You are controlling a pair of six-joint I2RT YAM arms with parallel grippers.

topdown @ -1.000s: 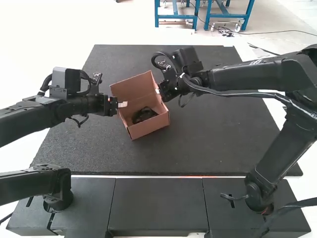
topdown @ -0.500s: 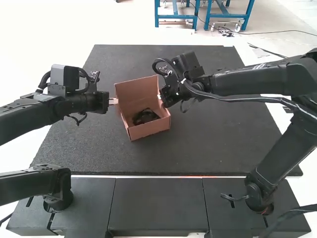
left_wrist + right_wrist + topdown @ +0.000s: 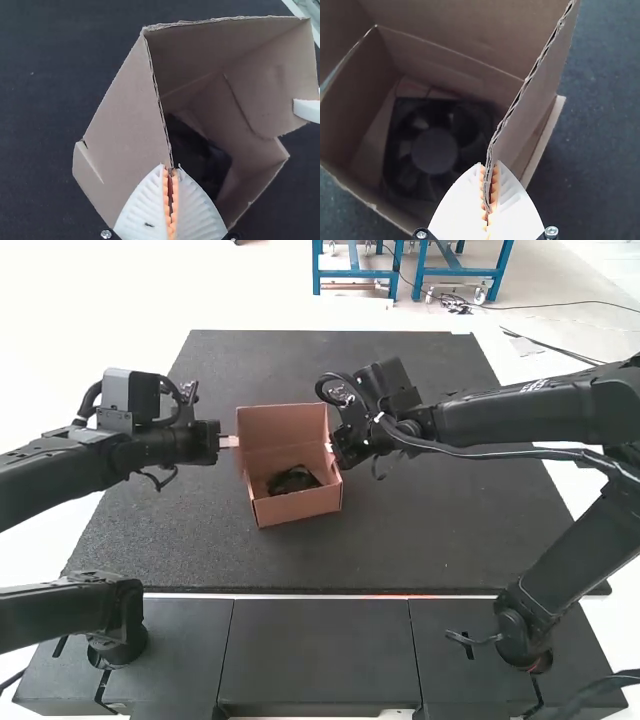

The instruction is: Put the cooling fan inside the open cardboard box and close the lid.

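1. The cardboard box [image 3: 298,502] stands open on the black mat [image 3: 430,520], between my two grippers, with its lid [image 3: 283,425] upright.
2. The fan [image 3: 434,150] lies flat on the box floor.
3. My left gripper [image 3: 170,176] is clenched on the edge of the left flap [image 3: 125,150].
4. My right gripper [image 3: 488,175] is clenched on the edge of the right flap [image 3: 540,75].

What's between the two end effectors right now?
The open brown cardboard box, with the black cooling fan lying on its floor. The left end effector and right end effector each pinch an opposite side panel, as the high view shows.
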